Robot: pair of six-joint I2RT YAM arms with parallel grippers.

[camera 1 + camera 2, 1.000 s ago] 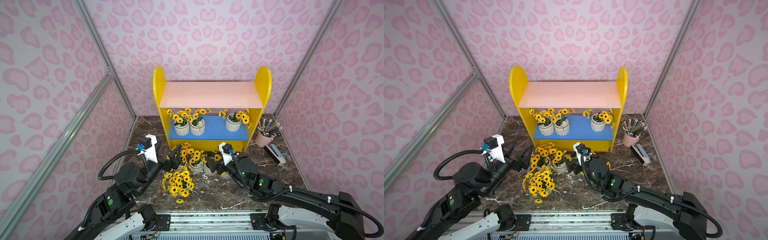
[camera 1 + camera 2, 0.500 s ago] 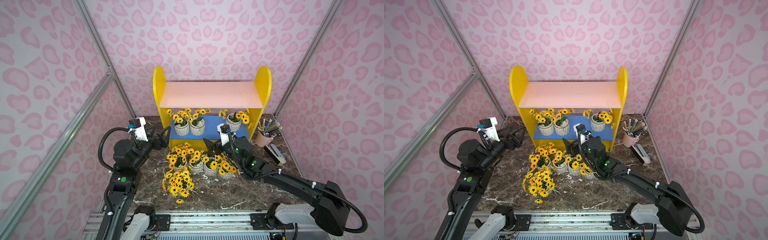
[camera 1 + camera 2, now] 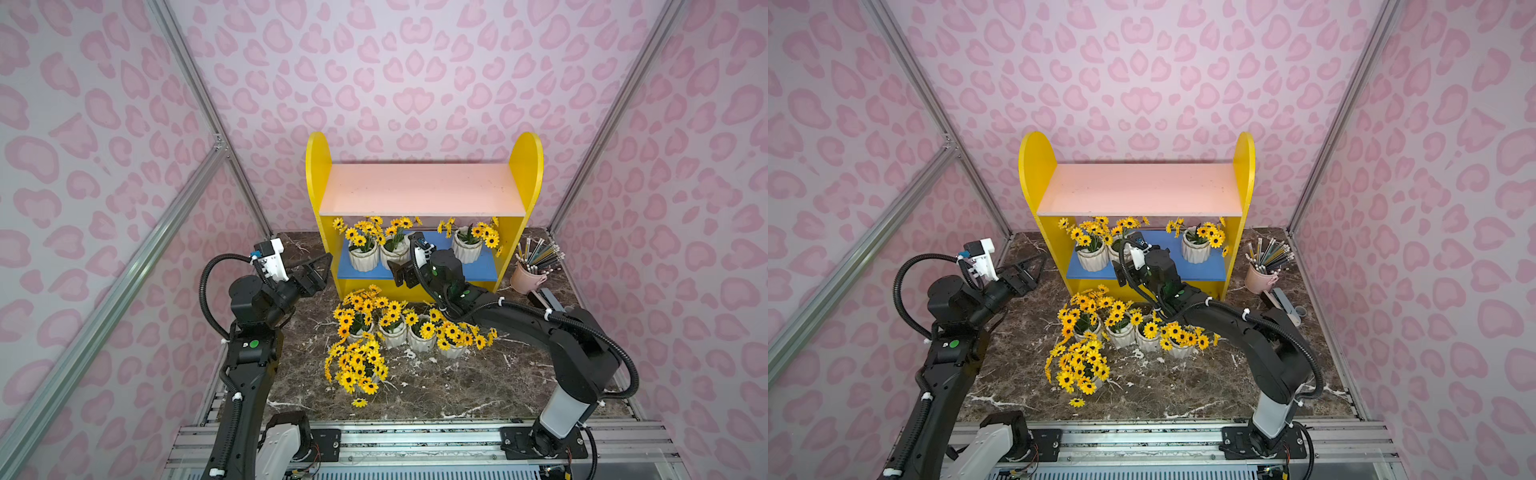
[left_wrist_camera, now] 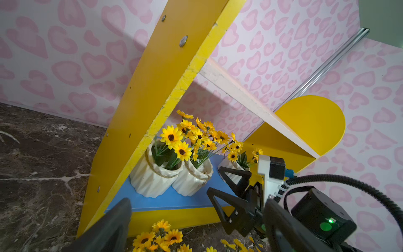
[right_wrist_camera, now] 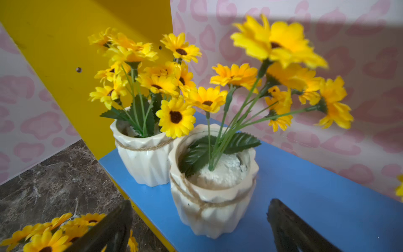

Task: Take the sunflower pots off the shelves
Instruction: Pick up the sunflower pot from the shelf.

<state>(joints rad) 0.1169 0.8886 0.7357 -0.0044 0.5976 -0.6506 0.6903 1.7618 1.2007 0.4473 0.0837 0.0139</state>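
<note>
Top views both show, at the left of the frame, the left gripper [image 3: 322, 270] with its jaws apart and empty, just beside the small yellow shelf unit with rounded side panels [image 3: 318, 166]. Its pale pink upper board [image 3: 419, 189] carries no pot. At centre left on the blue lower board [image 3: 478, 270], two small white ribbed pots with a twine band and yellow artificial sunflowers stand touching each other: the left pot [image 3: 363, 259] and the middle pot [image 3: 394, 251].

The right gripper [image 3: 400, 275] is in front of the middle pot, its jaws wide and holding nothing. In the right wrist view this pot [image 5: 212, 196] stands ahead between the two fingers, not touched. Further right the third pot [image 3: 467, 249] stands alone, and at the far right is a pink cup of pencils [image 3: 524, 279]. In the lower centre, the other pots [image 3: 392, 334] are on the dark marble floor [image 3: 457, 386].

The pots look like hard ceramic or plaster, so they are probably stiff, bottom-heavy and breakable if dropped. The ribs and the twine should help against slipping. The flowers are soft and bend easily, so they are no place to hold. The best hold seems to be across the ribbed wall near the twine. One finger has little room where the two pots touch and may push the neighbour.
</note>
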